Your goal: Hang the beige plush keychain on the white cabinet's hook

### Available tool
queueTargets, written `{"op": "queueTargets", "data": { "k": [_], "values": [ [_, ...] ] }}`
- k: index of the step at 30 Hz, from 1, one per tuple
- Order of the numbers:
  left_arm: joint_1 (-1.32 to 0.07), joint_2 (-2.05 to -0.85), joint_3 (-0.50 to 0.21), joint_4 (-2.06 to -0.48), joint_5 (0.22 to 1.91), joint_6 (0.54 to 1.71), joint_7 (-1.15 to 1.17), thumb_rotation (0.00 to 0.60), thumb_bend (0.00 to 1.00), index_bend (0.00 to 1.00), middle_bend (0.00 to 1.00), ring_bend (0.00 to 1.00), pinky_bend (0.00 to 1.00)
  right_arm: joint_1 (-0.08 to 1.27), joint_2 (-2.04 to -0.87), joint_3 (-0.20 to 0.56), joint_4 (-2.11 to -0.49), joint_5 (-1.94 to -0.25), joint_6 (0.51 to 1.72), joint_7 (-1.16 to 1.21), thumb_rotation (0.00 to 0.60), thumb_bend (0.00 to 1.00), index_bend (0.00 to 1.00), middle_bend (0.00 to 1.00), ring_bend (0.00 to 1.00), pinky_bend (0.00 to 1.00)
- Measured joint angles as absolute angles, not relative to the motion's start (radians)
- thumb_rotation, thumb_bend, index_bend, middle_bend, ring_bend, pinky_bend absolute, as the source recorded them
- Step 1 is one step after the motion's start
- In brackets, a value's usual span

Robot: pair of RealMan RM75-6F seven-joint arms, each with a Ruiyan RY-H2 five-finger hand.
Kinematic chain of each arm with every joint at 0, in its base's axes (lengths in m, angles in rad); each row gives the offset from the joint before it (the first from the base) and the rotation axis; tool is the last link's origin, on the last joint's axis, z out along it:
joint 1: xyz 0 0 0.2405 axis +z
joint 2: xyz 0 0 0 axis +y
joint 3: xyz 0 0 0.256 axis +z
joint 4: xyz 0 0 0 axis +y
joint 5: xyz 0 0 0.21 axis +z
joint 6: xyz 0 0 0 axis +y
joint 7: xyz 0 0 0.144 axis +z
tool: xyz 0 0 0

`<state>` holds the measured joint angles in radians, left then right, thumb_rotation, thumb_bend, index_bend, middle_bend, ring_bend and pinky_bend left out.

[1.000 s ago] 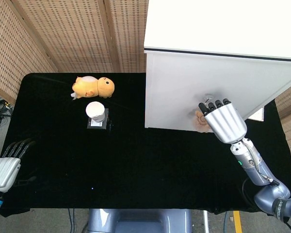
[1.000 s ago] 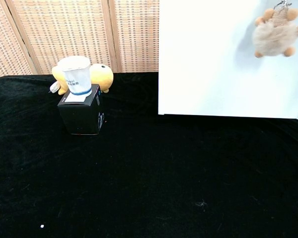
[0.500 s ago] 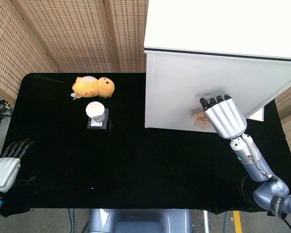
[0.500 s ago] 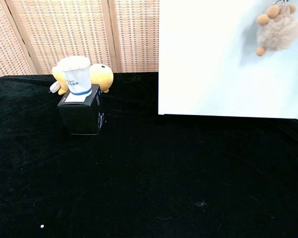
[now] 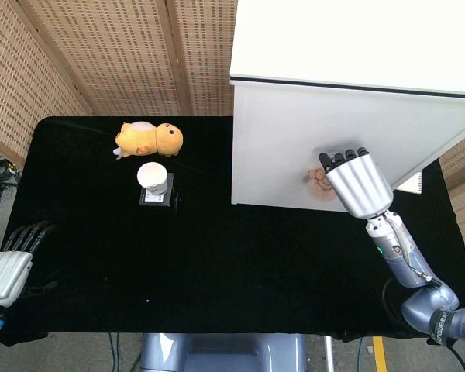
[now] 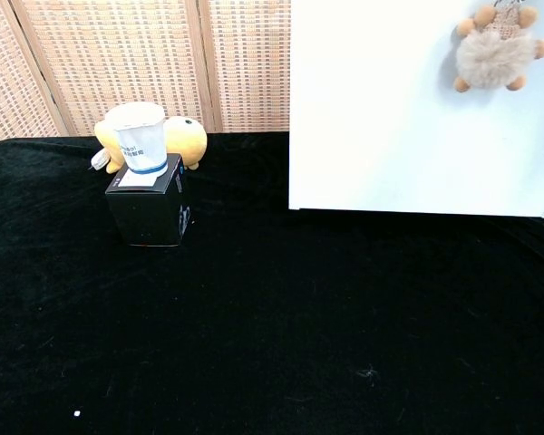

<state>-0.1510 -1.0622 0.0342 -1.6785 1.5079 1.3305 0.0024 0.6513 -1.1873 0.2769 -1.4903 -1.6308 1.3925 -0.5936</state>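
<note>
The beige plush keychain (image 6: 497, 56) hangs high against the front of the white cabinet (image 6: 390, 127), its ring running out of the chest view at the top edge, so I cannot see the hook itself. Over the last second it has swung from level to tilted right and now sits nearly square again, slightly left of where it was, which I read as it still being carried rather than settling on the hook. In the head view my right hand (image 5: 357, 184) stays up against the cabinet face, fingers bunched over the plush; it still holds it. My left hand (image 5: 9, 267) rests empty with fingers apart at the counter (image 5: 240, 263) edge.
</note>
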Motion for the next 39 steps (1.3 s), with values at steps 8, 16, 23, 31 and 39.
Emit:
{"op": "queueTargets", "data": {
  "k": [8, 16, 23, 31, 39],
  "values": [
    [-0.150, -1.061, 0.035, -1.680, 1.510, 1.333, 0.003, 0.600, 0.00, 0.00, 0.00, 0.00, 0.00, 0.646, -1.182, 0.267, -1.492, -1.631, 1.387, -0.598, 0.600, 0.56, 0.74, 0.93, 0.91, 1.00],
    [-0.149, -1.062, 0.036, -1.680, 1.513, 1.336, 0.003, 0.600, 0.00, 0.00, 0.00, 0.00, 0.00, 0.642, -1.186, 0.274, -1.494, -1.627, 1.404, -0.607, 0.600, 0.24, 0.61, 0.93, 0.91, 1.00],
    [-0.149, -1.061, 0.037, -1.680, 1.515, 1.336, 0.002, 0.600, 0.00, 0.00, 0.00, 0.00, 0.00, 0.630, -1.177, 0.276, -1.508, -1.648, 1.444, -0.600, 0.600, 0.23, 0.63, 0.93, 0.91, 1.00],
    [-0.145, -1.057, 0.038, -1.682, 1.522, 1.345, -0.007, 0.600, 0.00, 0.00, 0.00, 0.00, 0.00, 0.575, -1.126, 0.250, -1.574, -1.713, 1.525, -0.566, 0.600, 0.23, 0.62, 0.89, 0.89, 1.00],
    [-0.134, -1.053, 0.042, -1.680, 1.547, 1.376, -0.010, 0.600, 0.00, 0.00, 0.00, 0.00, 0.00, 0.411, -1.105, 0.157, -1.634, -1.720, 1.645, -0.453, 0.600, 0.00, 0.31, 0.29, 0.25, 0.54]
  ]
}}
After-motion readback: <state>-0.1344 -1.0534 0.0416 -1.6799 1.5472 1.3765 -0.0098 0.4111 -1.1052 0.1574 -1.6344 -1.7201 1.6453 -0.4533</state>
